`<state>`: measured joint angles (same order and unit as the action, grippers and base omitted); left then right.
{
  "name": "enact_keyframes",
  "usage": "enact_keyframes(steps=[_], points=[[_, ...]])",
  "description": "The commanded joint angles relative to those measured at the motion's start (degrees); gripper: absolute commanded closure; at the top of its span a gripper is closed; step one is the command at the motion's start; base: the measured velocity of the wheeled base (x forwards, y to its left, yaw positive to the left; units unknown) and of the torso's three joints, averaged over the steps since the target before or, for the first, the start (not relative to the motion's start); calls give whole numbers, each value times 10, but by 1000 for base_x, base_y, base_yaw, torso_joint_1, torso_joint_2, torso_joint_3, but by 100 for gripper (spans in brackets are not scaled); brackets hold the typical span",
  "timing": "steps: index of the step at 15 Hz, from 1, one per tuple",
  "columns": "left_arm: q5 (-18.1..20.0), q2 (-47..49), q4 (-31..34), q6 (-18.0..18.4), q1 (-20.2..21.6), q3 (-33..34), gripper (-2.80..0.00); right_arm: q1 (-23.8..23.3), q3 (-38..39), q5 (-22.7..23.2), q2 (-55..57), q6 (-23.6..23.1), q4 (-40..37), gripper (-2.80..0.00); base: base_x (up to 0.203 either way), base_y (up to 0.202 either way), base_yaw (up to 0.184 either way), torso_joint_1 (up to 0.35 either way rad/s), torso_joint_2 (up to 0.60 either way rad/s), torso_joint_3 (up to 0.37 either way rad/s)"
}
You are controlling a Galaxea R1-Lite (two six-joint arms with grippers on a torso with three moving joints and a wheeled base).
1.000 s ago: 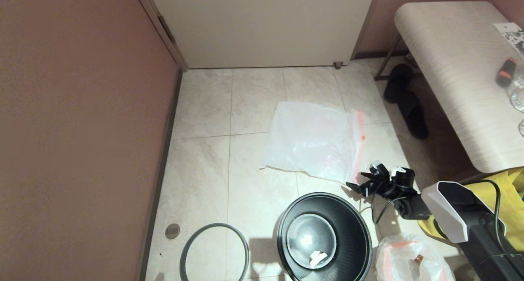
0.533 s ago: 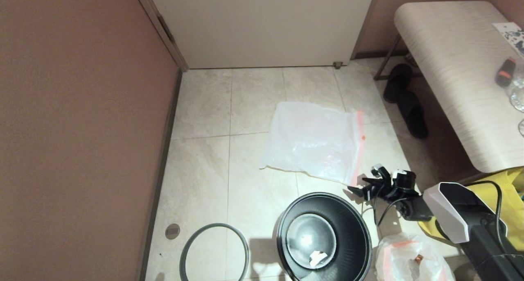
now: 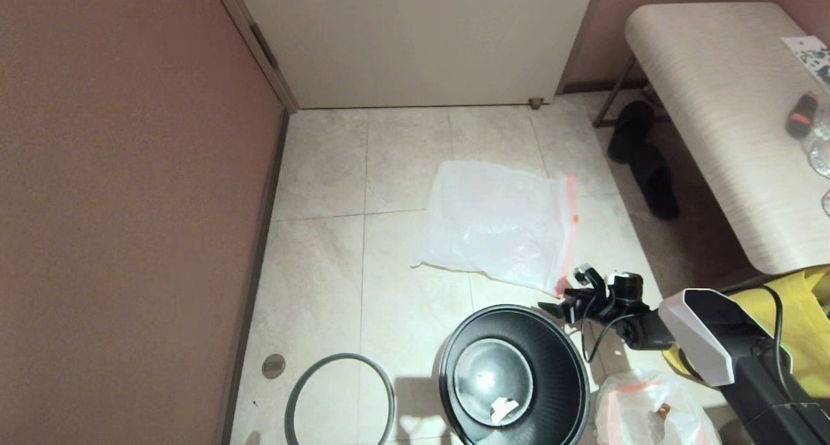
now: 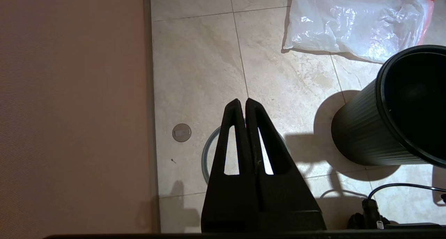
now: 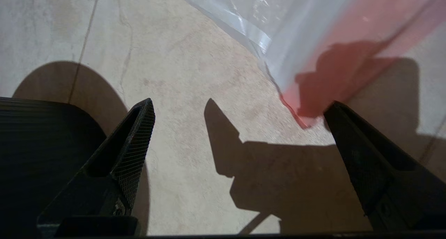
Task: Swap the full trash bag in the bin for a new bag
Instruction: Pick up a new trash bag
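The new bag (image 3: 496,221) lies flat on the tiled floor, its pink hem along the right edge. My right gripper (image 3: 554,300) hovers open just off the bag's near pink corner, beside the far rim of the bin (image 3: 512,373). In the right wrist view the gripper (image 5: 240,103) has bare floor between its fingers, the new bag's pink corner (image 5: 299,106) by one finger and the bin wall (image 5: 41,145) by the other. The bin stands unlined with a white scrap inside. The full trash bag (image 3: 648,412) sits right of the bin. My left gripper (image 4: 242,100) is shut and empty, above the grey hoop rim (image 4: 206,155).
The grey hoop rim (image 3: 340,356) lies on the floor left of the bin, near a round floor cap (image 3: 273,366). A wall runs along the left, a door at the back. A bench (image 3: 726,108), black slippers (image 3: 642,159) and a yellow tote (image 3: 804,322) stand at the right.
My right gripper has shifted slightly left, closer to the new bag's pink corner and the bin's rim. It stays open. Nothing else has moved.
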<state>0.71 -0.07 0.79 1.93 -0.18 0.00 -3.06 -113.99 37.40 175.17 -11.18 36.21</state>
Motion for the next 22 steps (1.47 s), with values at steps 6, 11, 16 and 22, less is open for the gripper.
enact_keyframes(steps=[6,11,16,22], points=[[0,1,0,0,0,0,0,17,3,20,2,5,-16,-280,0,0,0,0,0,0],[0,1,0,0,0,0,0,21,2,31,2,12,-12,-280,0,0,0,0,0,0],[0,1,0,0,0,0,0,30,1,31,1,12,-11,-280,0,0,0,0,0,0],[0,1,0,0,0,0,0,44,-2,32,1,12,-11,-280,0,0,0,0,0,0]])
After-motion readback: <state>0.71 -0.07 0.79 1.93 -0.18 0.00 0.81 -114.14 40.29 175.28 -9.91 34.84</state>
